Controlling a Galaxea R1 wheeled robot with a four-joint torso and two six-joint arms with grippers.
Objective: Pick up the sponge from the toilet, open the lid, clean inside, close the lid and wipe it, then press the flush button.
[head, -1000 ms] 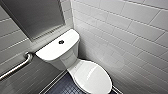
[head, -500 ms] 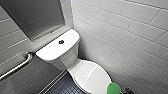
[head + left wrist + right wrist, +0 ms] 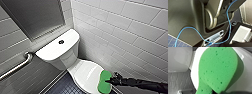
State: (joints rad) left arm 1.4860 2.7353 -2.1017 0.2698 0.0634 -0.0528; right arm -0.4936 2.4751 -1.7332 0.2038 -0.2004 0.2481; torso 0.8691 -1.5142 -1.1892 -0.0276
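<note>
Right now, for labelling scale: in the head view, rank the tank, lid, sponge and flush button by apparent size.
1. tank
2. lid (cropped by the picture edge, so unsure)
3. sponge
4. flush button

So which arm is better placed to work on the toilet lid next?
Right, probably: the right gripper holds the sponge by the closed lid; the left wrist camera faces the robot's own body.

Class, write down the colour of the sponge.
The sponge is bright green with small dark pores, best seen in the right wrist view.
</note>
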